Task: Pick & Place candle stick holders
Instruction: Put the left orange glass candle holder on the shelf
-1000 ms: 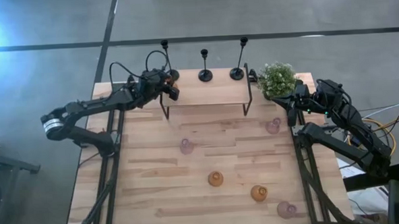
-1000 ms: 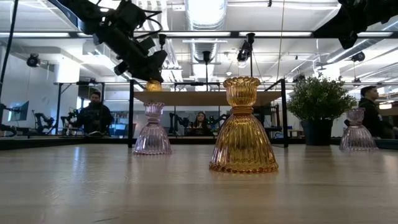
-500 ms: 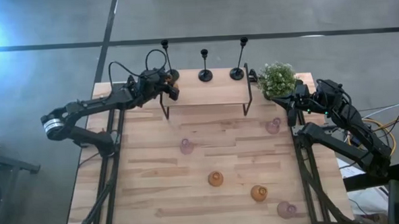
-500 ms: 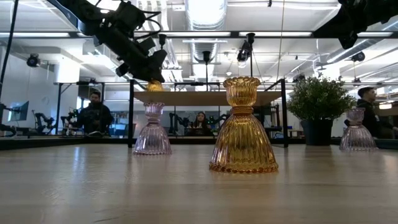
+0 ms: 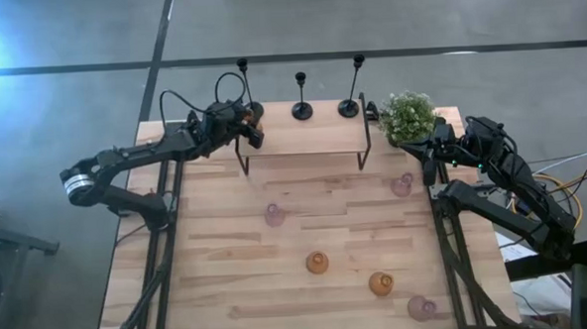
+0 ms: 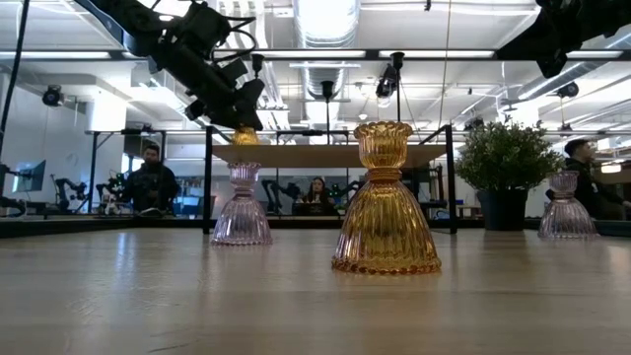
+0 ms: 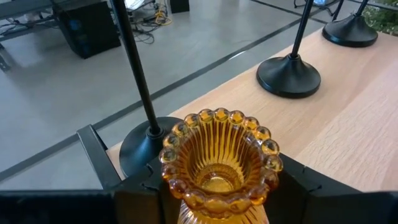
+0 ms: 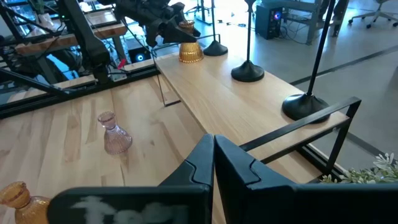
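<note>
Behind the table I see an open workshop with bright ceiling lights, and a few people seated or standing at far desks in the low view.

From overhead, the wooden shelf sits at the table's twelve o'clock edge. My left end effector is at the shelf's nine o'clock end, over an amber glass holder that stands on the shelf top. In the left wrist view the dark fingers sit on either side of the holder's neck; I cannot tell whether they touch the glass or have let go.

Three black metal holders stand along the shelf's far edge: the first just behind the amber glass, the second mid-shelf, the third toward three o'clock. A small green plant stands just off the shelf's three o'clock end.

On the table, a pink glass holder sits near centre, another pink one at three o'clock, an amber one toward six o'clock, a second amber one at five o'clock, and a pink one beside it near the edge.

My right end effector waits at the table's three o'clock side, fingers pressed together and holding nothing.
</note>
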